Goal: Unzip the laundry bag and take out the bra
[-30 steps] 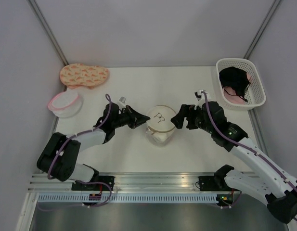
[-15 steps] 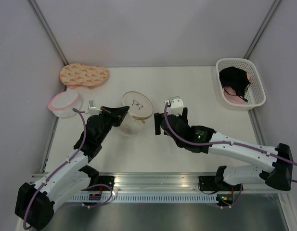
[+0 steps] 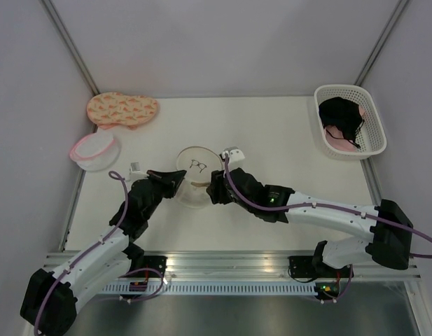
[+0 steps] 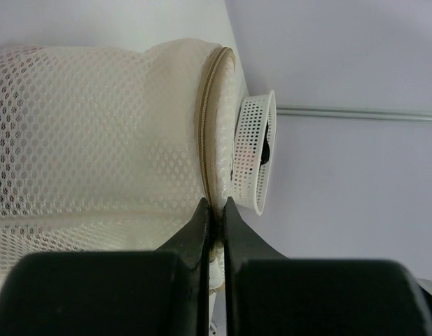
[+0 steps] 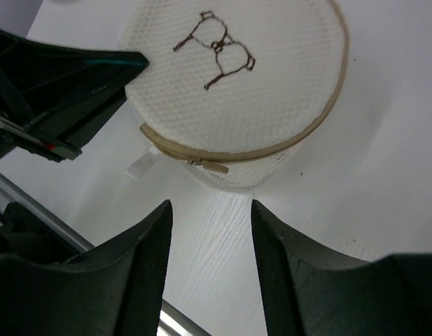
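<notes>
The laundry bag (image 3: 196, 162) is a round cream mesh bag with a thin brown zip rim and a small brown drawing on its top. It stands left of the table's middle. My left gripper (image 3: 178, 180) is shut on the bag's rim at its left side; in the left wrist view the jaws (image 4: 216, 208) pinch the brown zip seam (image 4: 208, 119). My right gripper (image 3: 214, 189) is open at the bag's near right side. In the right wrist view (image 5: 210, 206) its fingers straddle bare table just short of the zip pull (image 5: 210, 166). The zip looks closed. The bra is hidden.
A white basket (image 3: 373, 119) at the far right holds a black garment (image 3: 340, 115) and a pink one. A pink-rimmed round bag (image 3: 95, 150) and a flat orange patterned pouch (image 3: 122, 109) lie at the far left. The table's left edge is near my left arm.
The bag has been carried left from the table's middle by my left gripper. My right arm followed it left and its open gripper now sits close against the bag's near right side.
</notes>
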Controlling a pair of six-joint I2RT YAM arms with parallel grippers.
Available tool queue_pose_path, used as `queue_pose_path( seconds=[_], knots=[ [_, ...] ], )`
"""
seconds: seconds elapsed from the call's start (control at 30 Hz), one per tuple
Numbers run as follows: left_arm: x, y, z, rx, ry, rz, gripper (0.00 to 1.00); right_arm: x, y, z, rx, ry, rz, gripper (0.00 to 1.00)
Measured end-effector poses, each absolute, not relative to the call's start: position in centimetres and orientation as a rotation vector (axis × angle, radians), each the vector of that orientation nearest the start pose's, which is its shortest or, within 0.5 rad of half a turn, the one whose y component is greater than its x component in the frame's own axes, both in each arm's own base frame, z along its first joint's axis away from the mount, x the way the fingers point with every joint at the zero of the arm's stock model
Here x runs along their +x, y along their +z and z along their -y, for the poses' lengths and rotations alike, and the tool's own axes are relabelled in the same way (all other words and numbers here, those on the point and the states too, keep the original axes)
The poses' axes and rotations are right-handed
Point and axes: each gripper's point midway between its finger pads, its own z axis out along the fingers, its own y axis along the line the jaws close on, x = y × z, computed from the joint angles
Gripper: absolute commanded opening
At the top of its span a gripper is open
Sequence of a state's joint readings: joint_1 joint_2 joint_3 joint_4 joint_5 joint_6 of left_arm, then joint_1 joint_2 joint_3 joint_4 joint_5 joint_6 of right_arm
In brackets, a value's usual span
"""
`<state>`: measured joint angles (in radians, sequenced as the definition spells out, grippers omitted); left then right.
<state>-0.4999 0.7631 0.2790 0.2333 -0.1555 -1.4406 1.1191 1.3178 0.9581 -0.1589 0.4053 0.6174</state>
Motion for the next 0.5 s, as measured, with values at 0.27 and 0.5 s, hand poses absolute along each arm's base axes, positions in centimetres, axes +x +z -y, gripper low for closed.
queue_pose_path(
  seconds=[0.27,0.5],
  knots=[
    [27.2,17.2,16.4,-1.006,-1.204,-1.71,0.02,19.6,15.7,-36.4,-0.413,0.753,-2.194,0.67],
    [26.8,16.7,16.8,-1.0,-1.209,-1.747,0.02,19.8,15.5,-36.8,-0.488,0.744,-2.175,0.7]
  ],
)
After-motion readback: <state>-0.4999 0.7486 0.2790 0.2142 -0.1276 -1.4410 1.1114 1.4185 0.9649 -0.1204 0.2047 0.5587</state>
